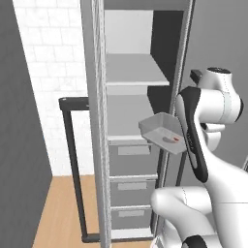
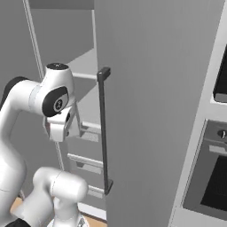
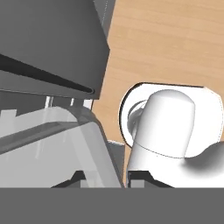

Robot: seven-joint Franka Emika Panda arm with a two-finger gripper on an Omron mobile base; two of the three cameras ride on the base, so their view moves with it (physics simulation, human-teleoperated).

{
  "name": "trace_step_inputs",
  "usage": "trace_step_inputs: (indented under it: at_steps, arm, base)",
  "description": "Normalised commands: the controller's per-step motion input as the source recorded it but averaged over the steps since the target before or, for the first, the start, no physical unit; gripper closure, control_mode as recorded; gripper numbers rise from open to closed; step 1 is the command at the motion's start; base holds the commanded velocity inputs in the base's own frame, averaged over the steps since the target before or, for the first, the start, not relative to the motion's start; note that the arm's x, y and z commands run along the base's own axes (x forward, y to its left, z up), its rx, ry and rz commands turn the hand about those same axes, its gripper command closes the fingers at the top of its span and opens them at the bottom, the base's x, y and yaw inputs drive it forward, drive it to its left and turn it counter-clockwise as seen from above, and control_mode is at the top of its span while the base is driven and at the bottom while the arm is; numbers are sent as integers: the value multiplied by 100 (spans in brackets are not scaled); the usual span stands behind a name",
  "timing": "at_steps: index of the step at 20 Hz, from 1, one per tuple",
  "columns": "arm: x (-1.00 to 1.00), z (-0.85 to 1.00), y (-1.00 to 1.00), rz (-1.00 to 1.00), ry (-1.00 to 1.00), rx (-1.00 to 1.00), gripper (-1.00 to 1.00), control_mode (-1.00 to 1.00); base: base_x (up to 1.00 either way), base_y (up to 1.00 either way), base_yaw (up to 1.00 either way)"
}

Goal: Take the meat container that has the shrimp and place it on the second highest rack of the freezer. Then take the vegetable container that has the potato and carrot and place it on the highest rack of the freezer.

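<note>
Holding the small shallow grey meat container (image 1: 162,131) w/ its tiny pink-red shrimp (image 1: 174,139), gripper (image 3: 101,177) pinches the tray's near rim. Tray hangs just outside the tall grey freezer (image 1: 130,145); second-highest pale shelf (image 1: 127,123) lies directly ahead, tray's long axis pointing in.

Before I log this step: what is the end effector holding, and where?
The meat container with the shrimp, gripped at its near rim; the exact contact is hidden.
</note>
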Motion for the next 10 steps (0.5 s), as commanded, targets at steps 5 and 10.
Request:
trace_step_inputs:
  at_steps: [5, 10]
  arm:
    - [0, 0, 0, 0, 0, 0, 100, 100]
    - [0, 0, 0, 0, 0, 0, 100, 100]
  base:
    - [13, 27, -30]
    - [27, 60, -13]
